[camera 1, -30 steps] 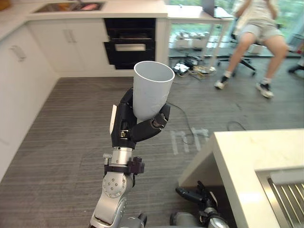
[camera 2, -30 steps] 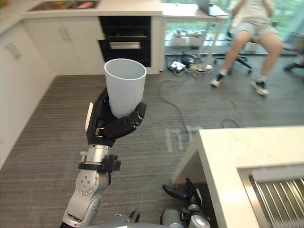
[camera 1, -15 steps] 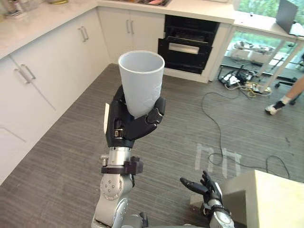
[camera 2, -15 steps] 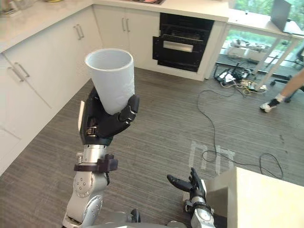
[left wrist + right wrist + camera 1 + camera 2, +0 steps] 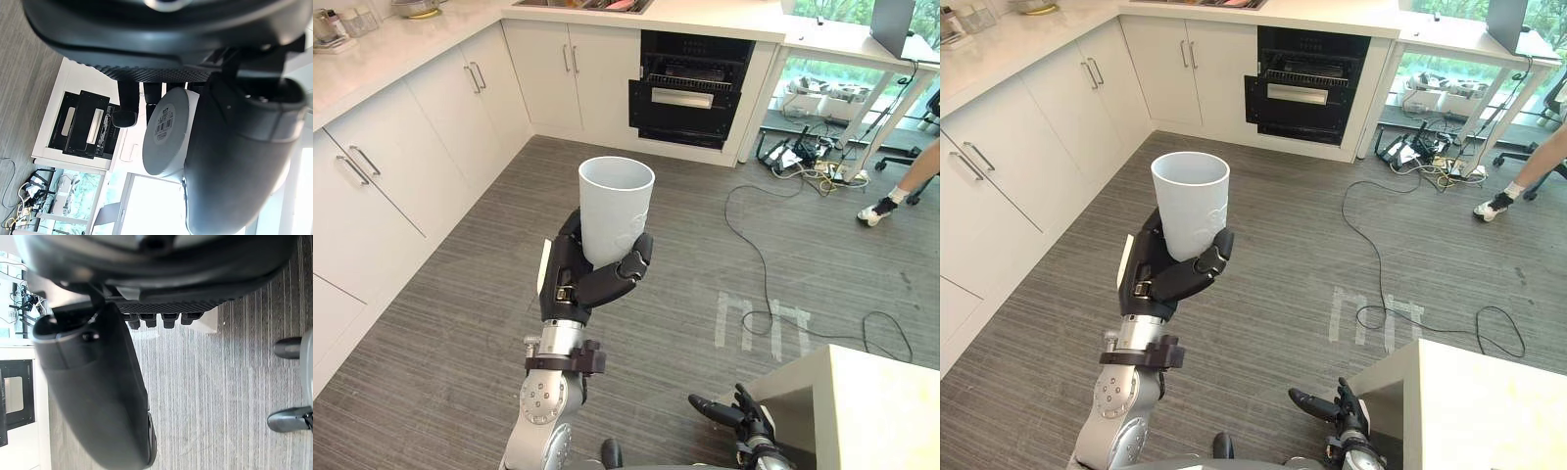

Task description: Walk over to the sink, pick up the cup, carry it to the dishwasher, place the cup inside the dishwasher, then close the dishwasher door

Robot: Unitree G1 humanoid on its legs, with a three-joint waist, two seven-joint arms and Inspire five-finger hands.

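The cup (image 5: 615, 208) was pale grey, the left hand (image 5: 566, 276) black, the floor (image 5: 440, 333) grey and streaked, the cabinets (image 5: 431, 127) white, the dishwasher (image 5: 690, 70) black.

Grey floor (image 5: 460, 323) lies open up to the dishwasher (image 5: 690, 93). White cabinets (image 5: 401, 186) bound the left; a counter corner (image 5: 862, 401) and a person's leg (image 5: 911, 178) obstruct the right.

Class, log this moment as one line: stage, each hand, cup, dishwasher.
stage: carry | left hand: shut on cup, upright | right hand: open, low, empty | dishwasher: ahead, not yet reached
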